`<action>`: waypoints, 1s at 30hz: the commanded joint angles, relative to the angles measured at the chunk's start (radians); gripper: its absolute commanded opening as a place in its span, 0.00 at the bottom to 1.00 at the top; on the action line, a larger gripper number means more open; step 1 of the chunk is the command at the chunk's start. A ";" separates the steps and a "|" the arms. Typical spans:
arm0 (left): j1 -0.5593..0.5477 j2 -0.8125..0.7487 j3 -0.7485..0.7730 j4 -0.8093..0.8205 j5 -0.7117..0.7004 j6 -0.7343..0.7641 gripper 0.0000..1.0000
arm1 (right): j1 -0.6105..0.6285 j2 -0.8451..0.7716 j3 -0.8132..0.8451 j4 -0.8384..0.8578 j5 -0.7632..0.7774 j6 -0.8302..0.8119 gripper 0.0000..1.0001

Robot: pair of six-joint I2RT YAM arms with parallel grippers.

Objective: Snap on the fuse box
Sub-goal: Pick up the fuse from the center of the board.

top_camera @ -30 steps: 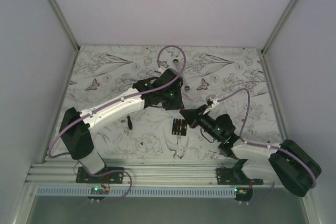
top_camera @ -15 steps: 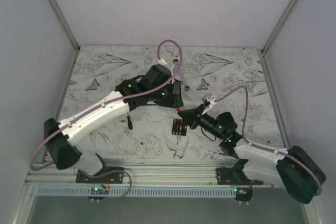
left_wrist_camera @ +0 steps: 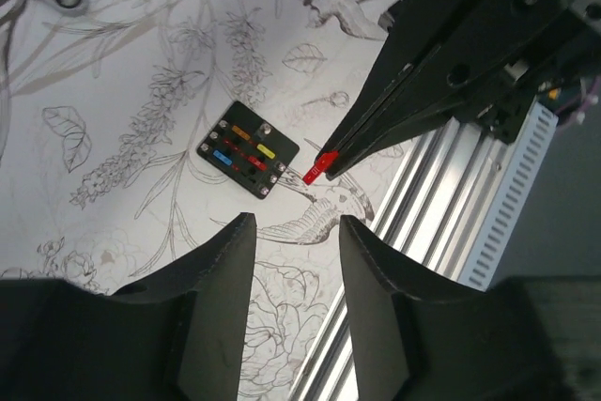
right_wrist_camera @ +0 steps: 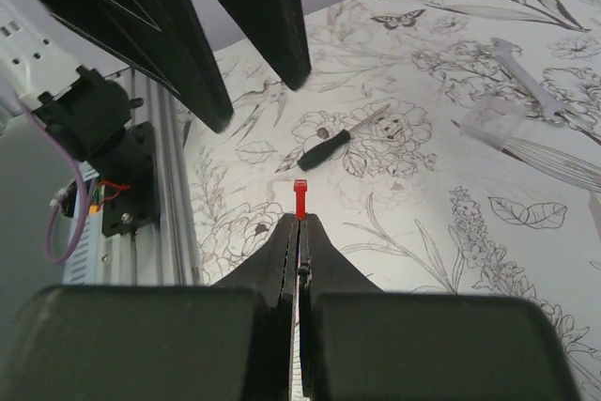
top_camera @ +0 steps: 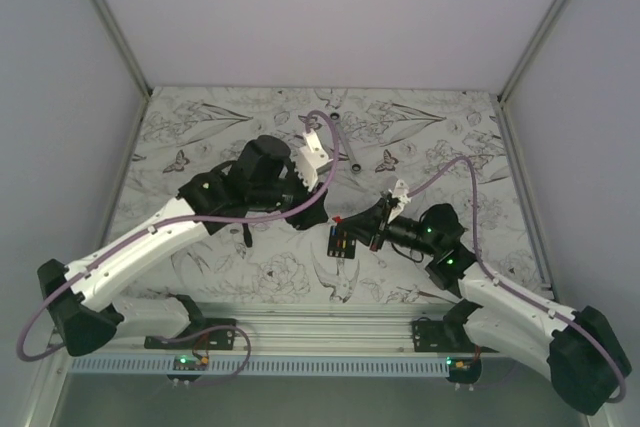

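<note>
The fuse box (top_camera: 342,244) is a small black box lying on the flowered mat near the front. Its top is uncovered, showing orange, yellow, red and blue fuses; it also shows in the left wrist view (left_wrist_camera: 248,148). My right gripper (top_camera: 341,221) is shut on a small red fuse (right_wrist_camera: 300,196) and holds it high above the mat. The red fuse also shows in the left wrist view (left_wrist_camera: 319,166). My left gripper (left_wrist_camera: 296,237) is open and empty, hovering above the mat left of the box. A pale translucent cover (right_wrist_camera: 494,119) lies further back on the mat.
A black-handled screwdriver (right_wrist_camera: 331,145) lies left of the box, partly under my left arm (top_camera: 245,234). A silver wrench (top_camera: 352,159) lies at the back of the mat. The aluminium rail (top_camera: 330,325) runs along the near edge.
My left arm has pulled back toward the near left, away from the wrench. My right gripper has risen a little with the red fuse.
</note>
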 commanded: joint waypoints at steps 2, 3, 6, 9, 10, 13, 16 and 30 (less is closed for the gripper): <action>0.022 0.029 -0.032 0.036 0.168 0.156 0.41 | -0.010 -0.032 0.035 -0.063 -0.086 -0.049 0.00; 0.026 0.031 -0.033 0.039 0.181 0.163 0.38 | -0.009 -0.031 0.035 -0.065 -0.091 -0.050 0.00; 0.035 0.058 -0.033 0.052 0.234 0.184 0.36 | -0.010 -0.025 0.037 -0.065 -0.106 -0.052 0.00; 0.037 0.087 -0.032 0.051 0.305 0.210 0.36 | -0.010 -0.025 0.037 -0.061 -0.112 -0.053 0.00; 0.037 0.092 -0.034 0.052 0.323 0.216 0.35 | -0.010 -0.026 0.037 -0.059 -0.114 -0.052 0.00; 0.038 0.106 -0.040 0.051 0.361 0.234 0.34 | -0.011 -0.027 0.037 -0.055 -0.115 -0.049 0.00; 0.038 0.118 -0.039 0.051 0.356 0.245 0.30 | -0.011 -0.025 0.040 -0.053 -0.115 -0.047 0.00; 0.040 0.154 -0.034 0.051 0.412 0.267 0.21 | -0.010 -0.018 0.041 -0.044 -0.160 -0.044 0.00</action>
